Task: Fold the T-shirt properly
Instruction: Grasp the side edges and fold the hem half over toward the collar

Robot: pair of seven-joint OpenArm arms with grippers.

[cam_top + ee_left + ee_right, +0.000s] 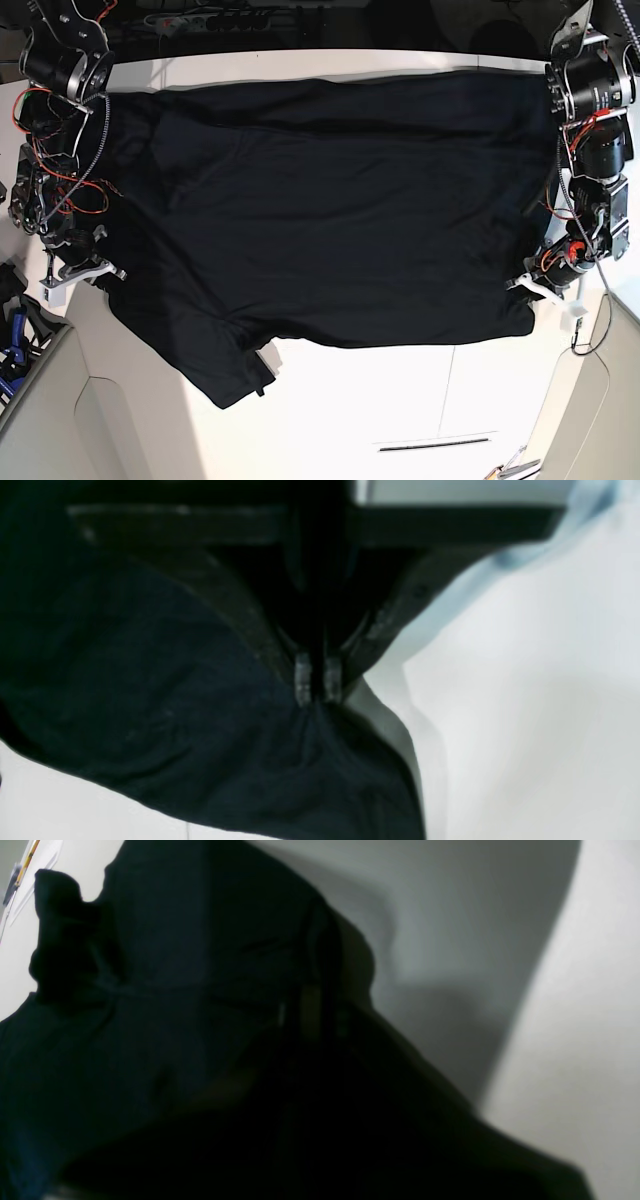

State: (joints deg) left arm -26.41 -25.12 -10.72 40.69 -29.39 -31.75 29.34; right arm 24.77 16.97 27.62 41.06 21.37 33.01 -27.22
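The black T-shirt lies spread wide across the white table, with one sleeve pointing toward the front left. My left gripper is at the shirt's right front corner. In the left wrist view its fingertips are pressed together, pinching a puckered edge of the T-shirt. My right gripper sits at the shirt's left edge. The right wrist view is dark: the T-shirt drapes over the faintly visible right gripper, which looks shut in a fold.
A cable runs by the table's front right edge. Blue items sit off the table at the left. A thin dark slot marks the table near the front.
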